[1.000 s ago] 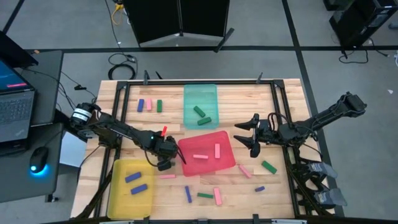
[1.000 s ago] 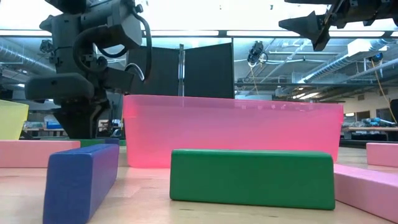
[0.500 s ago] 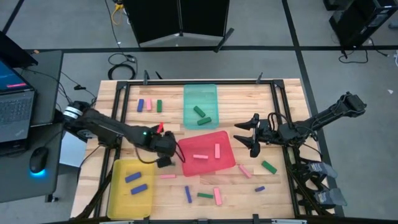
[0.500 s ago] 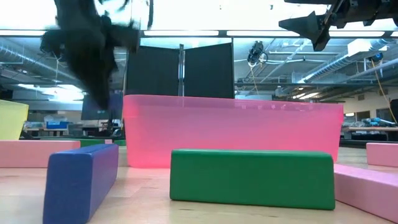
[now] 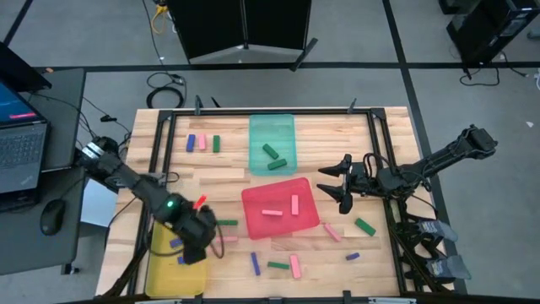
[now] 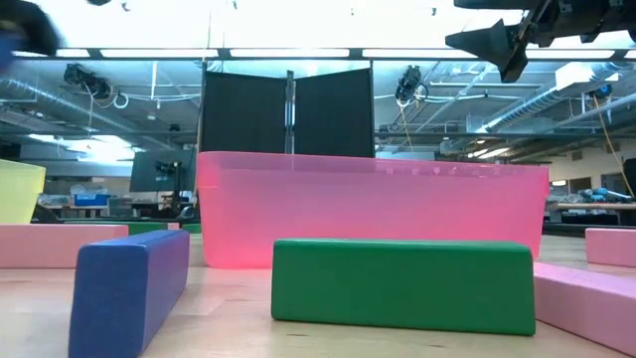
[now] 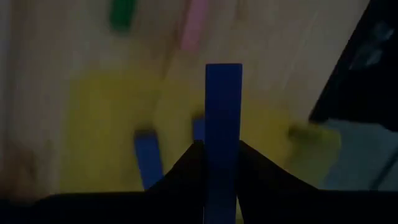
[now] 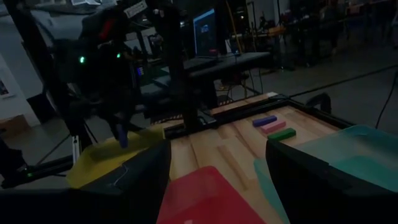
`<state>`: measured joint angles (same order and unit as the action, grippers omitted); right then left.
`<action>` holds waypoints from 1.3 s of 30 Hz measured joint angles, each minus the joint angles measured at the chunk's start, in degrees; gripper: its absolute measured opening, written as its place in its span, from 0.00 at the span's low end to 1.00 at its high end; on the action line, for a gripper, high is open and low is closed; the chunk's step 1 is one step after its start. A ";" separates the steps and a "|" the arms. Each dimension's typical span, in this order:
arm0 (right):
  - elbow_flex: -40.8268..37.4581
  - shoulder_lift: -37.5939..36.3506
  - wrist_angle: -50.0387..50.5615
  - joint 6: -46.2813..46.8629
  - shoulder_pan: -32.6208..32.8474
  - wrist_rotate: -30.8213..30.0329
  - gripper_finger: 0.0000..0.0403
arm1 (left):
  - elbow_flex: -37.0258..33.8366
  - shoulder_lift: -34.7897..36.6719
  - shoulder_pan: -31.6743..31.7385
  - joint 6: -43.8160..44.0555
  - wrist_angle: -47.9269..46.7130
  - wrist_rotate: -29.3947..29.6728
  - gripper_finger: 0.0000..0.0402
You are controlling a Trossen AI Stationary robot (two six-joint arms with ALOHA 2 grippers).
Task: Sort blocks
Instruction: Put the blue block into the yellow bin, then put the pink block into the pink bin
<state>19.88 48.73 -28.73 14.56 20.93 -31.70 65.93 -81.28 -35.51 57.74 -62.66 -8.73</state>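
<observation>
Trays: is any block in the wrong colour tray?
No. The teal tray holds green blocks, the red tray pink blocks, and the yellow tray blue ones. The left gripper holds a blue block over it.

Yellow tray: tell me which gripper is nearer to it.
Left. The left gripper hangs over the yellow tray, holding a blue block; the right gripper waits open across the table.

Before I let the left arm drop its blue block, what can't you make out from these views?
- High view: the left tool and its arm cover part of the yellow tray; blocks beneath are hidden.
- Left wrist view: the held blue block is sharp, the tray behind is blurred.
- Low view: the pink tray blocks everything behind.
</observation>
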 joint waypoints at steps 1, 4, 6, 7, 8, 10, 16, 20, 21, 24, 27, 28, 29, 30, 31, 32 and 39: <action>0.00 0.00 -0.01 -0.08 -0.01 0.00 0.68 | -0.82 0.00 -1.40 2.86 -0.65 -1.39 0.16; 0.00 0.00 0.02 -0.70 -0.01 0.00 0.68 | -3.35 -0.02 -5.40 10.58 -1.13 -4.01 0.16; 0.00 0.00 0.02 -0.98 0.02 0.00 0.68 | -4.97 0.00 -7.58 14.62 -0.96 -4.92 0.16; 0.00 0.00 0.02 -1.04 0.02 0.00 0.68 | -5.77 0.00 -8.47 16.40 -0.98 -5.32 0.16; 0.00 0.00 0.00 -1.04 0.01 0.00 0.68 | -6.42 0.00 -9.26 18.11 -0.95 -5.41 0.16; 0.00 0.00 -0.06 -1.00 -0.01 0.08 0.68 | -7.36 0.00 -10.54 20.85 -0.82 -4.90 0.20; 0.00 0.00 -0.03 -0.73 0.02 0.61 0.68 | -7.64 0.00 -11.82 21.99 -0.68 0.00 0.43; 0.11 0.00 1.57 0.30 0.03 0.68 0.68 | -5.37 0.02 -11.78 20.86 -0.31 4.02 0.47; 0.69 0.03 4.04 1.49 0.08 0.73 0.68 | -4.39 0.02 -11.78 20.26 0.09 5.92 0.47; 3.52 1.62 12.91 5.18 0.92 0.64 0.68 | -0.56 0.02 -11.76 17.28 1.17 14.70 0.46; 6.66 5.02 19.28 7.34 2.21 0.60 0.68 | 2.96 0.02 -11.76 12.51 3.31 26.82 0.45; 8.03 6.34 21.28 8.31 2.64 0.58 0.68 | 3.96 0.03 -11.73 10.94 3.53 31.21 0.45; 9.68 7.68 23.60 9.64 3.14 0.67 0.68 | 4.70 0.07 -11.69 10.07 3.48 35.54 0.45; 11.46 9.11 26.69 11.22 3.61 1.21 0.68 | 5.21 0.07 -11.49 9.89 3.31 39.45 0.45; 13.33 10.61 30.38 13.32 4.20 1.81 0.68 | 5.50 0.07 -11.14 9.78 3.31 42.74 0.45; 15.36 12.24 34.83 15.63 4.91 2.42 0.68 | 5.60 0.07 -10.66 9.72 3.39 45.30 0.45; 28.03 22.50 63.91 33.61 11.60 4.18 0.68 | 5.58 -0.77 -6.87 5.66 5.17 55.92 0.46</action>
<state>47.91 71.23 35.19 48.16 32.54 -27.52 71.50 -82.04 -42.38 63.40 -57.49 47.20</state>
